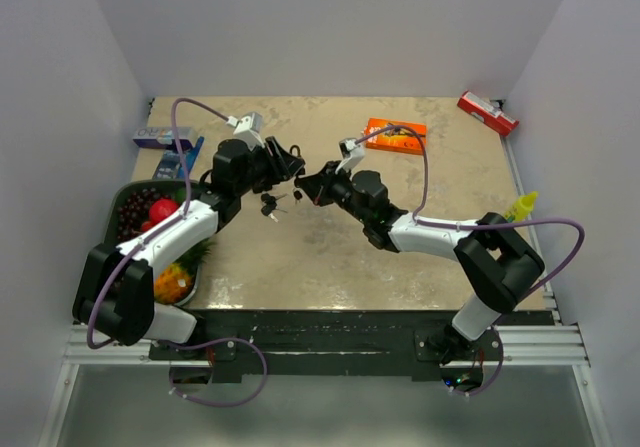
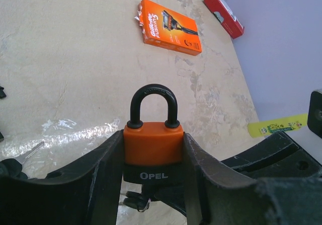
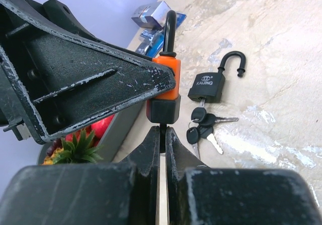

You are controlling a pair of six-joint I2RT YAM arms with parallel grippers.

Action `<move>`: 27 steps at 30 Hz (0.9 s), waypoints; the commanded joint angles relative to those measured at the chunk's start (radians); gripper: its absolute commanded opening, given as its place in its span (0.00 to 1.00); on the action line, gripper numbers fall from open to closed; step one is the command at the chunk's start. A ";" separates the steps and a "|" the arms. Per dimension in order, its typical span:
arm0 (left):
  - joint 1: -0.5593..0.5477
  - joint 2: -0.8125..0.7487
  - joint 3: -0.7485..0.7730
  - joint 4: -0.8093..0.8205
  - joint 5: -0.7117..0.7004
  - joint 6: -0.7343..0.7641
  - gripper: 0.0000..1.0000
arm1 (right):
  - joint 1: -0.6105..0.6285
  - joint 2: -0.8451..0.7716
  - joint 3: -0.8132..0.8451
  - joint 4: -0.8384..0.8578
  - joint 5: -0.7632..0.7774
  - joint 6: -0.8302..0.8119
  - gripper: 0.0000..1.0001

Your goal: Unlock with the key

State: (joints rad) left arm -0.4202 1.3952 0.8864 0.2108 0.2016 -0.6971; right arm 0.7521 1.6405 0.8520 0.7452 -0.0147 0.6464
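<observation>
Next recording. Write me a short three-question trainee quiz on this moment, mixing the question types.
1. True or false: the orange padlock clamped in the left tool has its shackle closed.
2. Multiple choice: the black padlock lying on the table is
A) open, with keys at its base
B) shut, with no keys near it
C) shut, resting on the razor box
3. Fill in the colour: the right tool is closed directly beneath the ___ padlock.

Key: 1 true; 2 A; 3 orange.
</observation>
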 commanded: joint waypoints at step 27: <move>-0.091 0.047 0.002 -0.129 0.091 -0.008 0.00 | 0.073 -0.165 -0.045 -0.130 0.191 0.055 0.04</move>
State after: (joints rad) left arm -0.4835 1.4288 0.8959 0.1631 0.2054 -0.6979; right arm 0.8062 1.5284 0.7834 0.5728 0.1192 0.6636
